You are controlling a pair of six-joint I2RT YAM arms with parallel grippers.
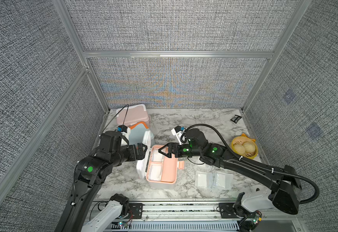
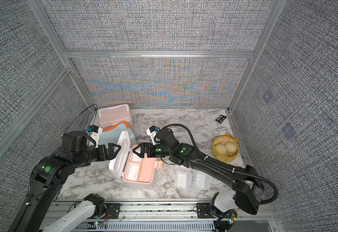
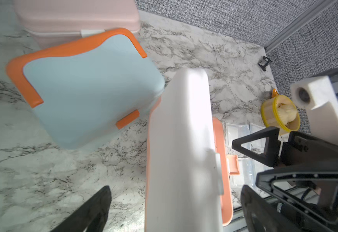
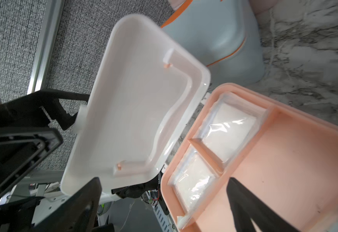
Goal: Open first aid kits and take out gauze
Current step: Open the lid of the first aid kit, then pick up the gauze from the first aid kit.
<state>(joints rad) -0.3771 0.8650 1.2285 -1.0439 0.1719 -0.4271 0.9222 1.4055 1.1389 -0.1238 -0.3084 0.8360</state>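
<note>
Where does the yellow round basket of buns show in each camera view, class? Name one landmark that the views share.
Top views: the yellow basket sits at the table's right edge, beyond the right arm.
Left wrist: the basket shows tilted, next to the white camera mount.
Right wrist: not in it.
Shared landmark: the open white lid of the peach kit.

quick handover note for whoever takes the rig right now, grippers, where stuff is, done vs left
Left gripper: open, at the raised white lid.
Right gripper: open, empty, over the open white-and-peach kit.
Two gauze packets lie in its tray; four more lie out on the table.
Pale blue-and-orange kit and pink kit: closed at back left.
Left: empty this kit, open the other two.
</note>
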